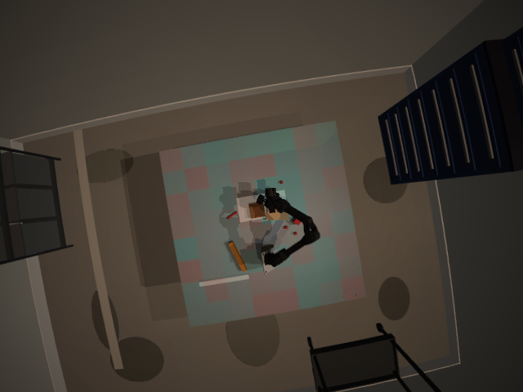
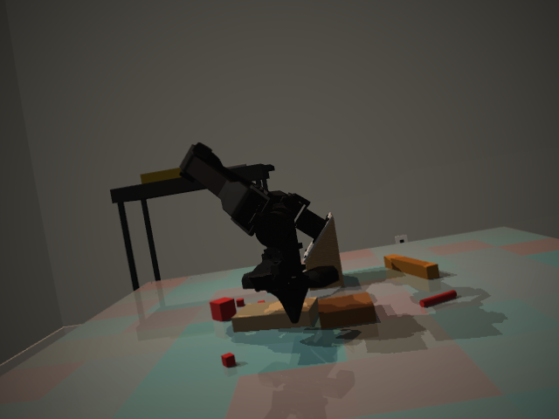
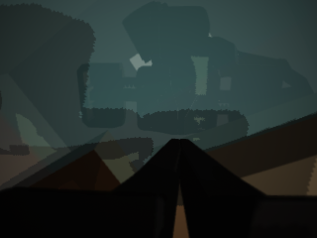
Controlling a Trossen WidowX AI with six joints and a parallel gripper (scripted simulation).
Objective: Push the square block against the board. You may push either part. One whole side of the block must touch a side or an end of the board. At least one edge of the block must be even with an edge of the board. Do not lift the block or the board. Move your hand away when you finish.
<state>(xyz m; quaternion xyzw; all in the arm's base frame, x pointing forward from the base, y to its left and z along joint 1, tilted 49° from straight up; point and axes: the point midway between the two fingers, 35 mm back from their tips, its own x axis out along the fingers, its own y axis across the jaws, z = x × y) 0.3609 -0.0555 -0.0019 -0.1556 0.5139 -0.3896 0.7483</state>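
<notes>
The square block (image 1: pixel 257 210) (image 2: pixel 345 312) (image 3: pixel 81 174) is brown and lies flat. The tan board (image 1: pixel 276 216) (image 2: pixel 252 321) (image 3: pixel 289 176) lies flat beside it, on the right in the top view and on the left in the exterior view. Their facing sides are very close; I cannot tell if they touch along the whole side. My gripper (image 2: pixel 294 319) (image 3: pixel 178 147) is shut and empty. Its tips point down by the board's long side, close to the end near the block. The hand hides part of the board in the top view.
A red cube (image 1: pixel 297 221) (image 2: pixel 222 309) is beyond the board's far end. A small red cube (image 1: pixel 281 182) (image 2: pixel 228 360) lies on the gripper's side. A red cylinder (image 1: pixel 231 215) (image 2: pixel 438 298), an orange bar (image 1: pixel 237 256) (image 2: pixel 413 266) and a white bar (image 1: pixel 223 280) lie farther off.
</notes>
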